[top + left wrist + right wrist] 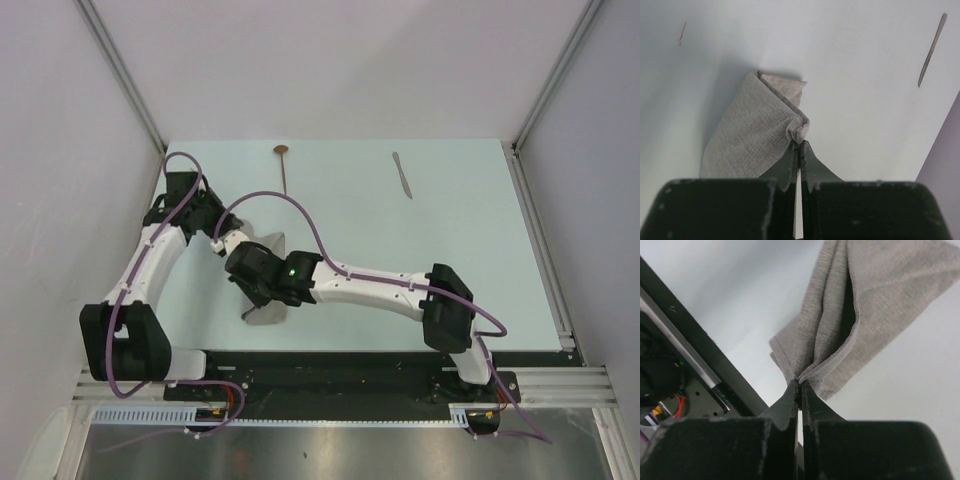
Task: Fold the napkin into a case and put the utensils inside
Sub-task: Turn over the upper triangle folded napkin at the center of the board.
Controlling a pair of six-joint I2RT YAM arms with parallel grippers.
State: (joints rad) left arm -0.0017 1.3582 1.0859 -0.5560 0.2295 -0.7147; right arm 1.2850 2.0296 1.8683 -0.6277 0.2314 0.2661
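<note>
The grey-beige napkin (266, 312) hangs bunched from my grippers over the left middle of the table, mostly hidden under the arms in the top view. My left gripper (800, 142) is shut on a pinched corner of the napkin (755, 135). My right gripper (800, 384) is shut on another gathered edge of the napkin (875, 305), whose folds hang open. The spoon (283, 165) with its copper bowl rests at the far edge of the table. The silver knife (402, 174) sits to its right, and shows in the left wrist view as the knife (931, 51).
A black and silver rail (330, 375) runs along the near table edge, close below the right gripper, seen as the rail (685, 355). Grey walls (60, 150) close in the table on the left, right and far sides. A purple cable (300, 215) loops over the arms.
</note>
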